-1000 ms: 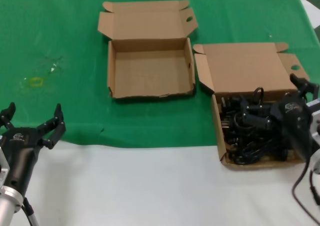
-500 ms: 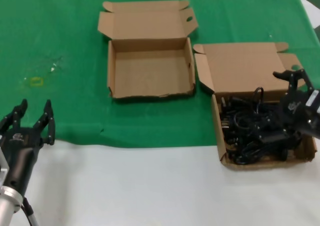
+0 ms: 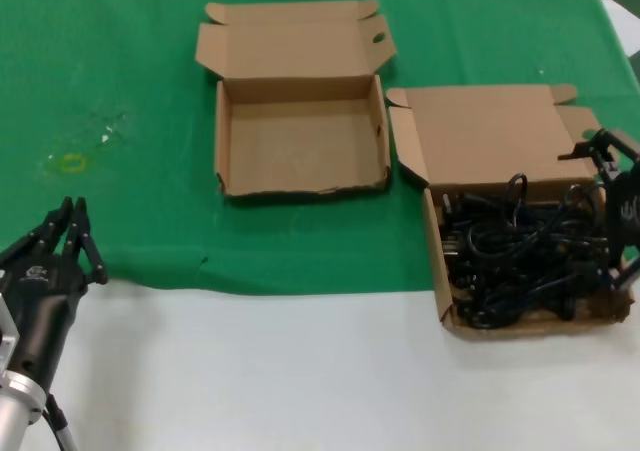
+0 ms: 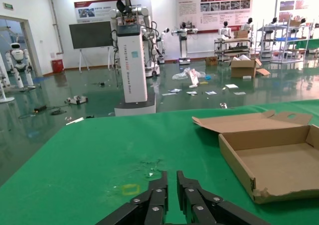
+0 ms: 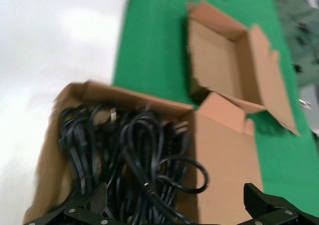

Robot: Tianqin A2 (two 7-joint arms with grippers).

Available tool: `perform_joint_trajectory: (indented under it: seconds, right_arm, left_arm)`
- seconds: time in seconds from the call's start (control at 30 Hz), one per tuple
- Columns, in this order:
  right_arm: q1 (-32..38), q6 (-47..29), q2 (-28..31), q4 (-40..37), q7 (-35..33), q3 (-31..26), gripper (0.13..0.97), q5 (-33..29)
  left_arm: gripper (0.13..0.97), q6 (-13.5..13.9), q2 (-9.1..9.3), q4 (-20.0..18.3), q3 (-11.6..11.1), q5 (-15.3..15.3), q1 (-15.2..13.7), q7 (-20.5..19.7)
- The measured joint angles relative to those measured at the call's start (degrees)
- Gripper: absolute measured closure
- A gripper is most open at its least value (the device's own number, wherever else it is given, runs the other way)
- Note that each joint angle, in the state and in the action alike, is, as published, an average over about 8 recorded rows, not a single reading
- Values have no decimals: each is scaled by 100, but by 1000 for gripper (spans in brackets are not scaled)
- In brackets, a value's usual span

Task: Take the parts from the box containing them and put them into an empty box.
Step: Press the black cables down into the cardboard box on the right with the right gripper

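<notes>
The empty box [image 3: 300,136] lies open on the green cloth at mid-back, also in the left wrist view [image 4: 279,160] and the right wrist view [image 5: 219,60]. To its right stands the box containing the parts [image 3: 437,261], lid laid back, its wall also visible from the right wrist [image 5: 50,160]. The parts [image 3: 510,256] are a tangle of black coiled cords filling it [image 5: 134,145]. My right gripper [image 3: 612,211] hangs open over that box's right end, its fingers spread wide above the cords [image 5: 174,205]. My left gripper [image 3: 68,233] is shut and holds nothing [image 4: 172,177], low at the front left.
The green cloth [image 3: 120,61] covers the far half of the table and bare white tabletop [image 3: 300,371] the near half. A small yellow mark [image 3: 70,161] sits on the cloth ahead of the left gripper. The two boxes nearly touch at their corners.
My left gripper's fingers have closed from wide open to shut. My right gripper has swung from over the cords toward the box's right end and turned.
</notes>
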Motion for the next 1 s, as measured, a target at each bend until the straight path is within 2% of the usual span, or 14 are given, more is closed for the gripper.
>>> perform_joint_trajectory:
  seconds: [0.27,0.57,1.0]
  right_arm:
    - [408,-507,-257,-302,-751,-140,129,-356]
    - [718,-584,-664,-772,-1324,-195,129,-604]
    - [798,-510,-984,-1273,-1876,-190,130,-744]
  left_arm:
    - [940,0,0,0,0,0,0,0]
    - [948,0,0,0,0,0,0,0]
    - [953,0,0,0,0,0,0,-1]
